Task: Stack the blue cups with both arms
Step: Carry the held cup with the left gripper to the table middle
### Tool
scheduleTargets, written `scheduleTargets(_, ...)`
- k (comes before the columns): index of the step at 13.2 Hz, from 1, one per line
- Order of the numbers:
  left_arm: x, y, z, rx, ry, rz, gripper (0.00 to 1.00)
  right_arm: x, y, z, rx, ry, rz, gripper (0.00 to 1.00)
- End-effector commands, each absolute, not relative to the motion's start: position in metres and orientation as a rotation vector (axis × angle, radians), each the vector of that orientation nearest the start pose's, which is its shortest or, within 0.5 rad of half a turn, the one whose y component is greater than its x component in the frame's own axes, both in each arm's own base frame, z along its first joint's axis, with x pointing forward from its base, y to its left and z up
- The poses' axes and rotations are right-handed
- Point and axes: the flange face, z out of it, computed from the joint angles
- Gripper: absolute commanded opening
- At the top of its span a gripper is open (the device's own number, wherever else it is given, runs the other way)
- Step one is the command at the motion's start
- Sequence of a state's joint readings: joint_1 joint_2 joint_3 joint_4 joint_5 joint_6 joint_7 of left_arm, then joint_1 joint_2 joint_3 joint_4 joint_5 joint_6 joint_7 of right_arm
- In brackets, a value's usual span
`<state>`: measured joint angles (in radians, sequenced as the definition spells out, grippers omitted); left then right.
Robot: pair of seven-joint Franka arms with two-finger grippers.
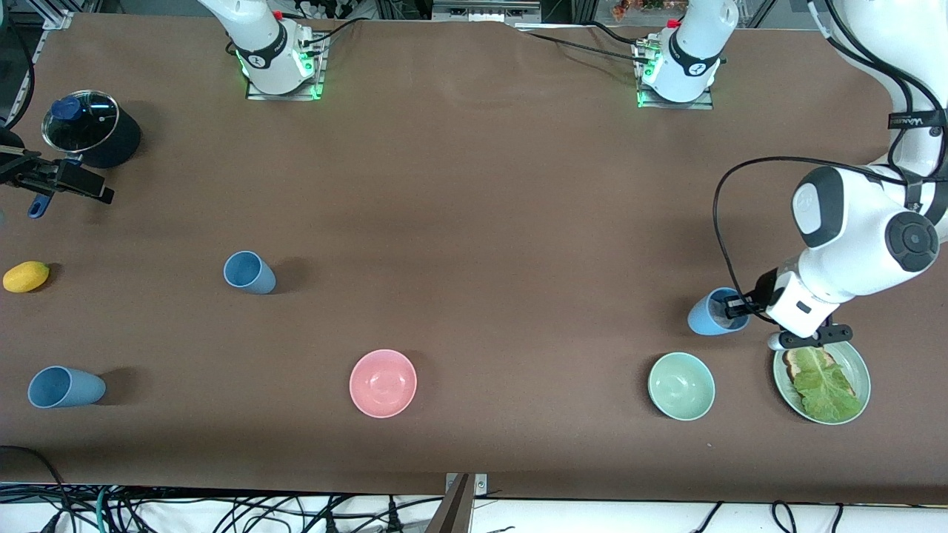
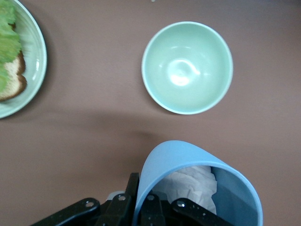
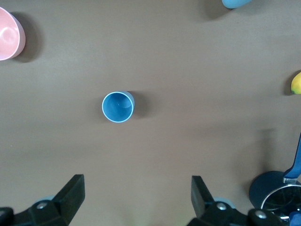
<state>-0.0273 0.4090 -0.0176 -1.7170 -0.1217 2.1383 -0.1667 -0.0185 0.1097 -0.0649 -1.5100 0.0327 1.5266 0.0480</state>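
Three blue cups show. My left gripper is shut on the rim of one blue cup, one finger inside and one outside, and holds it tilted well above the table beside the plate. In the left wrist view the cup has something white and crumpled inside, and my left gripper clamps its wall. A second cup stands toward the right arm's end, also in the right wrist view. A third cup lies nearer the front camera. My right gripper hangs open and empty by the pot.
A pale green bowl and a green plate with bread and lettuce sit near the held cup. A pink bowl is mid-table. A dark pot with glass lid and a lemon are at the right arm's end.
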Motion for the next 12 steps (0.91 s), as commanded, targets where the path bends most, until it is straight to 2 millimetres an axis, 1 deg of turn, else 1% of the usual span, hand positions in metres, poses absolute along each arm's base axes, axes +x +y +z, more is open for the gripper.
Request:
scheduleTargets(1, 0.646, -0.081, 0.390, -3.235, -0.422, 0.022, 0.00, 0.577, -0.042, 0.589, -3.118, 0.201, 0.150, 1.00)
scheduleTargets(2, 0.641, -0.099, 0.397, -3.228, -0.451, 0.031, 0.00, 0.577, -0.042, 0.589, -3.117, 0.201, 0.150, 1.00)
scheduleTargets(4, 0.631, -0.135, 0.404, -3.214, -0.504, 0.057, 0.00, 0.577, -0.043, 0.589, -3.118, 0.203, 0.150, 1.00)
scheduleTargets(7, 0.615, -0.187, 0.413, -3.123, -0.512, -0.001, 0.00, 0.577, -0.042, 0.589, -3.117, 0.201, 0.150, 1.00)
scheduleTargets(10, 0.590, -0.254, 0.415, -3.108, -0.633, 0.012, 0.00, 0.577, -0.043, 0.589, -3.116, 0.203, 0.153, 1.00)
scheduleTargets(12, 0.569, -0.299, 0.409, -3.095, -0.668, 0.028, 0.00, 0.577, -0.042, 0.589, -3.116, 0.201, 0.153, 1.00)
